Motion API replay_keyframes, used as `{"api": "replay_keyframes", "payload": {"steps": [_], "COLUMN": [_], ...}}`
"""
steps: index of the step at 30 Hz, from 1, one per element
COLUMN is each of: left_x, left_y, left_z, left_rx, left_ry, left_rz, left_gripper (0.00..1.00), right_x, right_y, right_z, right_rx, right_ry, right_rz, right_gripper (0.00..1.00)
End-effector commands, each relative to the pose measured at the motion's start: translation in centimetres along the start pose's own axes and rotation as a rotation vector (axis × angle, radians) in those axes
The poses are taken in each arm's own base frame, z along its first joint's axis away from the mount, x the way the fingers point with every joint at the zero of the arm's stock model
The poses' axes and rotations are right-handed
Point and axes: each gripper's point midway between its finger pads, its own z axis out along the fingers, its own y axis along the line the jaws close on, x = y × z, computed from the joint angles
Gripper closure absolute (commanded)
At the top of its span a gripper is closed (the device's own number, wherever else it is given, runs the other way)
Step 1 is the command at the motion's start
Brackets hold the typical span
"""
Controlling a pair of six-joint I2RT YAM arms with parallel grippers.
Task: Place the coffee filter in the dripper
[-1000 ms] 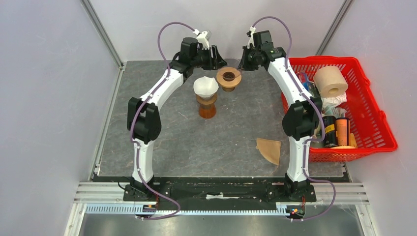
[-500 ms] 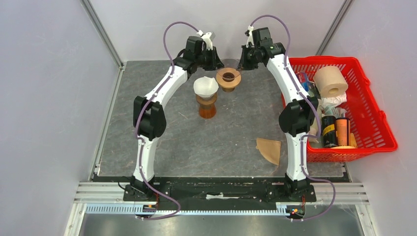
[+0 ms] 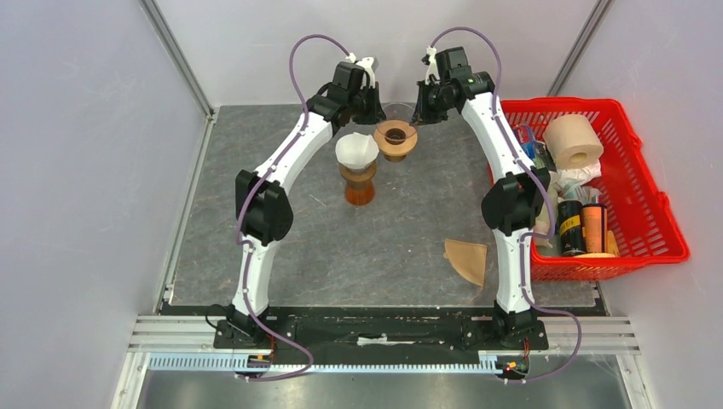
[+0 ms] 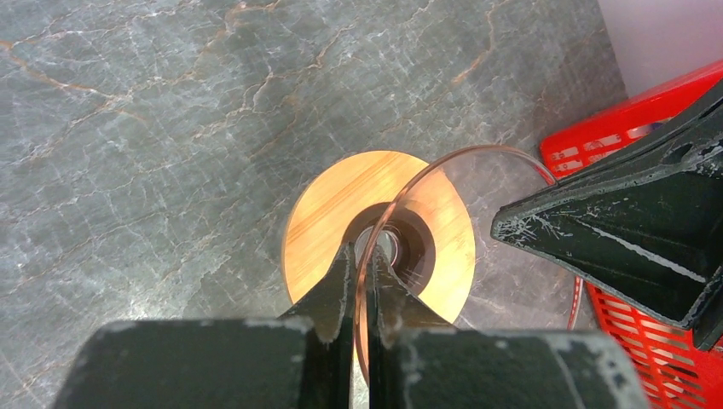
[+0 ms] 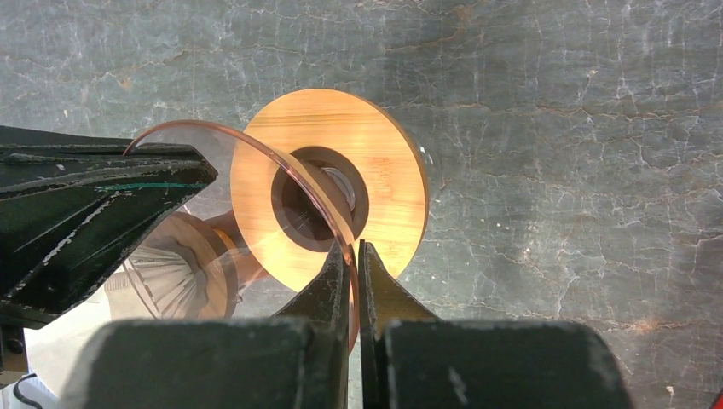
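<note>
The dripper (image 3: pixel 396 136) is a clear glass cone on a round wooden collar, standing at the back middle of the table. My left gripper (image 3: pixel 373 109) is shut on its thin glass rim from the left; in the left wrist view the rim runs between the closed fingertips (image 4: pixel 362 251) above the collar (image 4: pixel 332 200). From the right, my right gripper (image 3: pixel 418 115) is shut on the same rim (image 5: pixel 354 247), over the collar (image 5: pixel 379 153). A brown paper coffee filter (image 3: pixel 467 259) lies flat on the table at the front right, far from both grippers.
A white ribbed cone (image 3: pixel 356 150) sits on an amber glass vessel (image 3: pixel 359 186) just left of the dripper. A red basket (image 3: pixel 648 183) with a paper roll, cans and other items stands at the right edge. Walls close in the left, right and back.
My left gripper has come in toward the dripper and closed its jaws on the glass rim. The right gripper has kept its hold, and the dripper has barely moved.
</note>
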Motion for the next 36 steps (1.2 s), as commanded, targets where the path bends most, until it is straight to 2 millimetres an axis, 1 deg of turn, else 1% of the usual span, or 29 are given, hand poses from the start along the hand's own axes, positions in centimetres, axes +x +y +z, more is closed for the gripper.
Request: {"api": "replay_keyframes", "payload": {"steps": [1, 7, 12, 17, 22, 26, 28, 30, 33, 36], "left_x": [1.8, 3.6, 6.1, 7.7, 10.0, 11.9, 12.8, 13.2, 13.5, 13.5], "left_y": [0.6, 1.7, 2.6, 3.7, 5.0, 5.7, 6.2, 6.8, 7.2, 7.2], "left_z": [0.0, 0.7, 1.5, 2.0, 2.5, 2.4, 2.3, 2.3, 2.5, 2.8], "left_rx": [-0.043, -0.096, -0.102, -0.129, -0.165, -0.175, -0.186, -0.209, -0.223, -0.22], "left_ry": [0.082, 0.146, 0.218, 0.262, 0.325, 0.387, 0.417, 0.432, 0.44, 0.44], "left_rz": [0.102, 0.14, 0.141, 0.139, 0.132, 0.138, 0.147, 0.152, 0.156, 0.155], "left_gripper": [0.98, 0.98, 0.98, 0.98, 0.98, 0.98, 0.98, 0.98, 0.98, 0.98], "right_x": [4.2, 5.4, 6.2, 6.8, 9.1, 10.3, 10.2, 9.9, 9.2, 9.2], "right_y": [-2.2, -3.9, -4.6, -5.4, -6.2, -7.4, -7.2, -6.5, -5.3, -5.2], "right_z": [1.6, 2.5, 3.3, 3.8, 5.2, 5.3, 5.2, 5.1, 5.3, 5.7], "right_rx": [0.051, 0.12, 0.14, 0.187, 0.231, 0.328, 0.344, 0.328, 0.286, 0.286], "right_ry": [0.174, 0.22, 0.251, 0.273, 0.346, 0.388, 0.384, 0.372, 0.345, 0.342], "right_rz": [-0.007, -0.025, -0.031, -0.047, -0.066, -0.103, -0.13, -0.141, -0.132, -0.126], "right_gripper": [1.0, 1.0, 1.0, 1.0, 1.0, 1.0, 1.0, 1.0, 1.0, 1.0]}}
